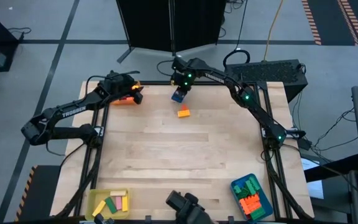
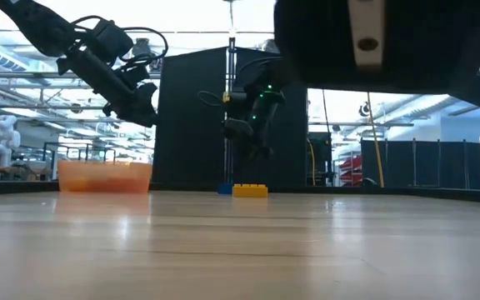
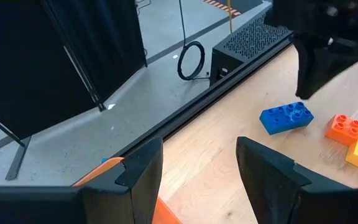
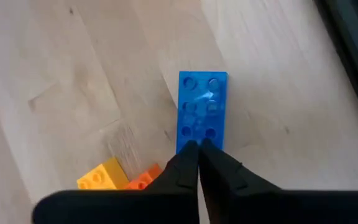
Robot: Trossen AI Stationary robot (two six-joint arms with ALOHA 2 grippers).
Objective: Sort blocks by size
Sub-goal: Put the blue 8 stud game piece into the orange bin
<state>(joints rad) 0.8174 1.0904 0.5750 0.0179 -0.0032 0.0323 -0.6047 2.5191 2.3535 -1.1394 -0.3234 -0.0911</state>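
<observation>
left tool (image 1: 135,94): over the orange tray (image 1: 124,99) at the bench's (image 1: 185,155) far left edge, fingers apart, nothing held, waiting.
right tool (image 4: 197,152): fingers pressed together, empty, tips at the near end of the blue block (image 4: 202,109).
blue block: flat on the bench, far centre, just beside the orange-yellow block (image 1: 183,112).
step: I read this as a missed pick on blue.
next: I'd reopen, straddle the block's sides, then clamp.

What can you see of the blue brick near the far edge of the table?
The blue brick is a glossy plastic rectangle, two studs wide and four long, lying flat, studs up, on the wooden table near its far edge. The orange and yellow bricks lie just beside it, apart from it. The right end effector, fingers shut together, hangs right over one short end; whether it touches the brick cannot be told.
</observation>
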